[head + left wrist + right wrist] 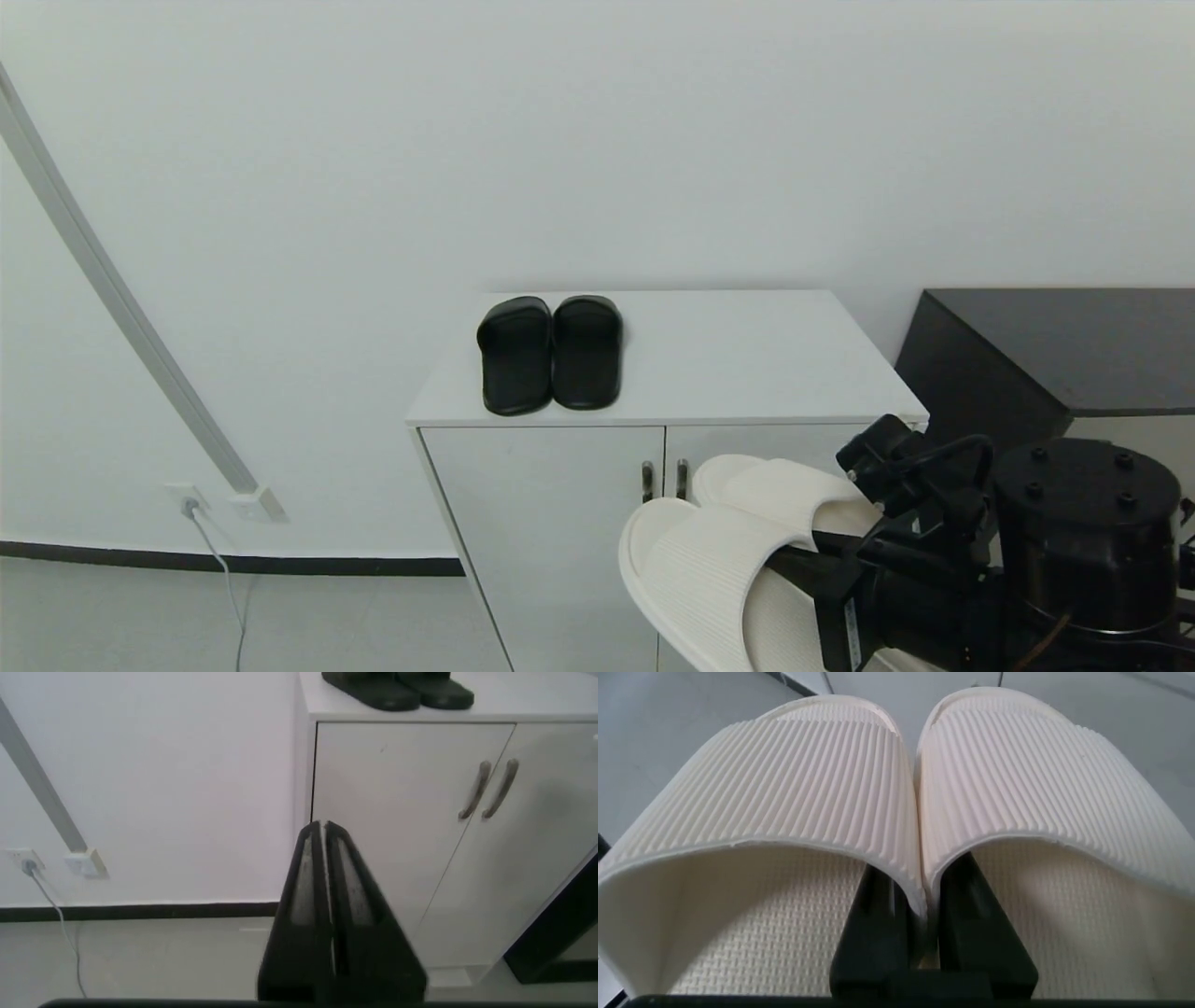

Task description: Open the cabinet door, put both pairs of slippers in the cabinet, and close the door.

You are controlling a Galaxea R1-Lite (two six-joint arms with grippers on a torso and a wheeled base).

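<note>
- cabinet [747, 364]: white, against wall. Both doors [541, 523] shut, handles [647, 481] side by side at centre seam. Lower part cut off by frame; right door mostly hidden behind arm.
- black slippers [550, 355]: 1 pr, on cabinet top, left of centre, side by side, touching, straps at wall end.
- white slippers [728, 560]: 1 pr, ribbed straps, held in air in front of doors; heels hidden.
- right hand [918, 882]: one finger inside each white slipper, clamped on the two inner strap walls; fingertips hidden under straps.
- left hand [322, 826]: fingers pressed together, nothing betw. them; low, facing left door.
- socket [187, 495] w/ cable [224, 569]: wall, left of cabinet.
- dark table [1074, 345]: right of cabinet; prob. a table, cut off at frame edge.
</note>
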